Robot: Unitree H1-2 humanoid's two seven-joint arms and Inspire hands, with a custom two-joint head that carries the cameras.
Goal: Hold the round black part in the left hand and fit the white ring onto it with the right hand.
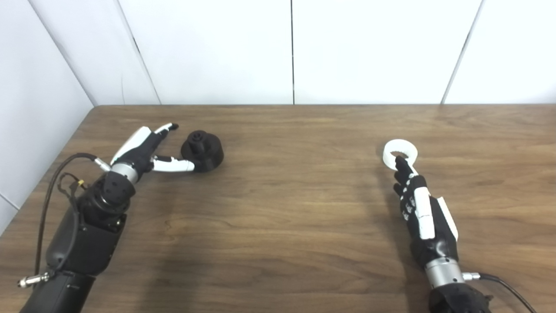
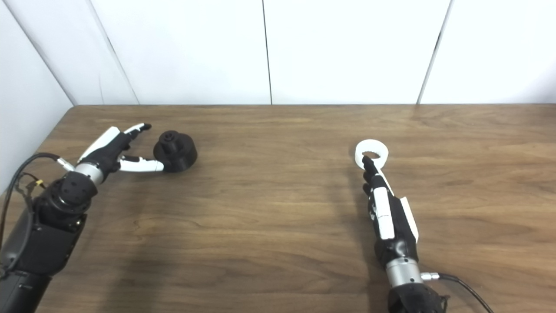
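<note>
Table (image 1: 286, 217): wood, both parts lying on it, well apart. L side, far: round black part (image 1: 202, 150), squat disc w/ raised hub on top, resting flat. R side: white ring (image 1: 400, 152), flat, hole up.

My left hand (image 1: 145, 150): fingers spread apart, nothing held; thumb tip touching or just beside black part's near wall, other fingers above/behind its left side. Not closed on it yet.

My right hand (image 1: 419, 204): stretched toward ring, fingertip over its near rim, maybe dipping into hole. Fingers are open and ring isn't gripped; looks like contact only.

Handling, my guess: both rigid plastic, light. Black part looks smooth-sided, could skid if pushed by thumb alone, so wrap the outer wall, leave hub clear. Ring thin, low on table; pinch across rim, inside-outside, keep it level for the fit.
</note>
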